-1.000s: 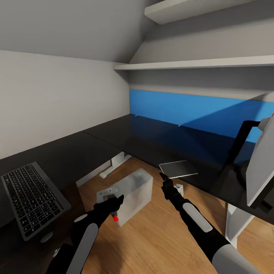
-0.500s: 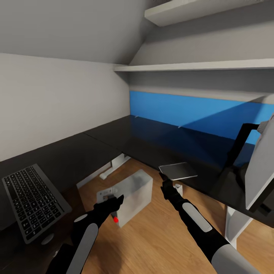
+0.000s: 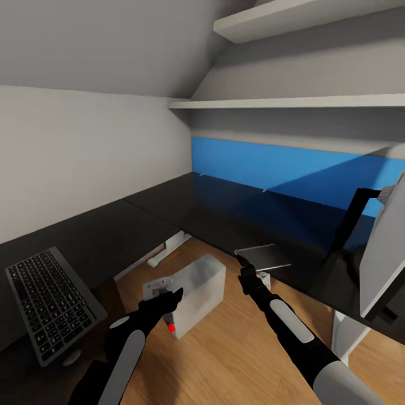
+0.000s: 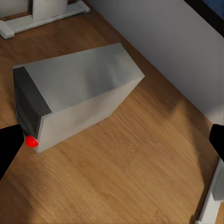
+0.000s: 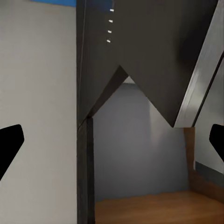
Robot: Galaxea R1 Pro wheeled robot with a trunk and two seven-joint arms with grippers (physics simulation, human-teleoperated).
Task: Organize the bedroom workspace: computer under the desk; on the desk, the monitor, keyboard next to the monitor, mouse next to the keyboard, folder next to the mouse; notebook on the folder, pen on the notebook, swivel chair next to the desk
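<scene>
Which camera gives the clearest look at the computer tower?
The left wrist view: the computer is large there, with its dark front panel and red light plain. The head view shows it smaller, on the wooden floor beside the desk.

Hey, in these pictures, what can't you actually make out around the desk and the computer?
- Monitor, head view: cut off by the right edge. It shows its grey front, so the back is hidden.
- Notebook, head view: the right gripper overlaps its near corner, so contact cannot be judged.
- Computer, head view: the left gripper covers part of its front panel.
</scene>
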